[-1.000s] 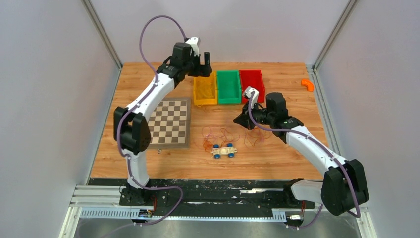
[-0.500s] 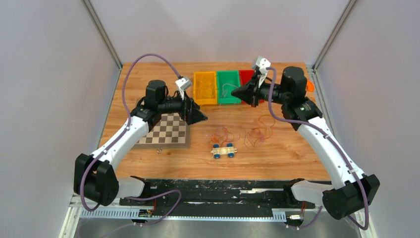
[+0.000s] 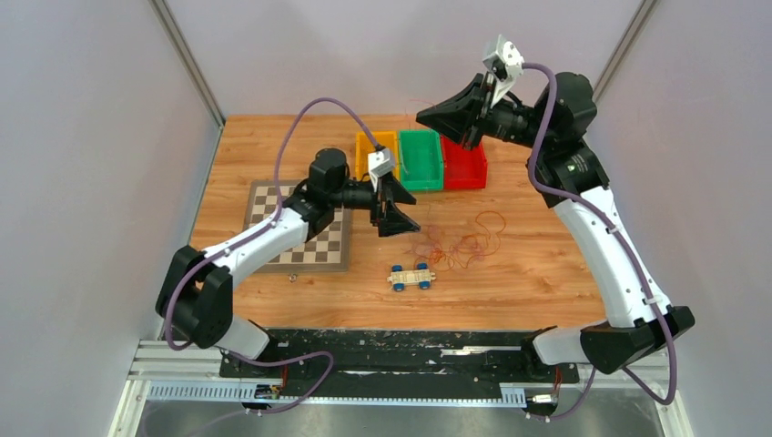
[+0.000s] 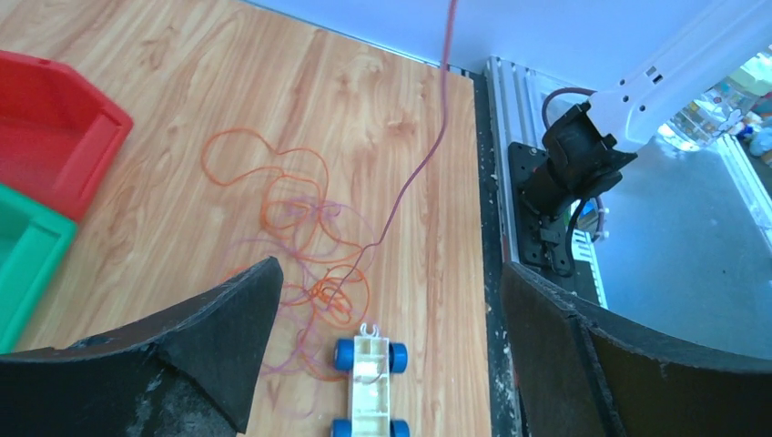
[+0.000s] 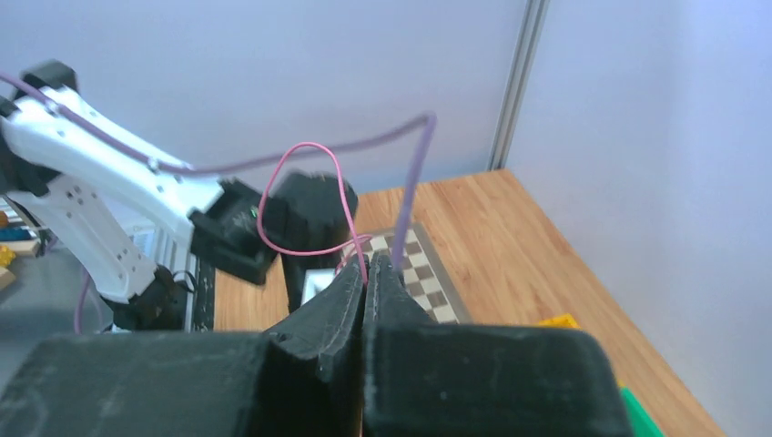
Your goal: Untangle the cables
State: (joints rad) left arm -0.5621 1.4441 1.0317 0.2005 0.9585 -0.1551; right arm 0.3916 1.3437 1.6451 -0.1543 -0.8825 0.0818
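Near the middle of the tabletop (image 3: 528,291), the cables (image 3: 460,241) are lying in a loose pile of thin orange and red loops, well apart from every edge. The pile is spreading more from side to side than from front to back. Bare wood is showing on its right side. A toy car (image 3: 411,277) is sitting just beside it on the near side, and the green bin (image 3: 421,162) and red bin (image 3: 464,166) are standing behind it. One thin strand (image 4: 443,109) is running steeply up out of the pile. High over the bins, the right hand (image 3: 426,116) is squeezing a pink strand (image 5: 305,196) between fingers (image 5: 332,305) pressed together. The left hand (image 3: 405,214) is hanging just left of the pile with its fingers spread far apart
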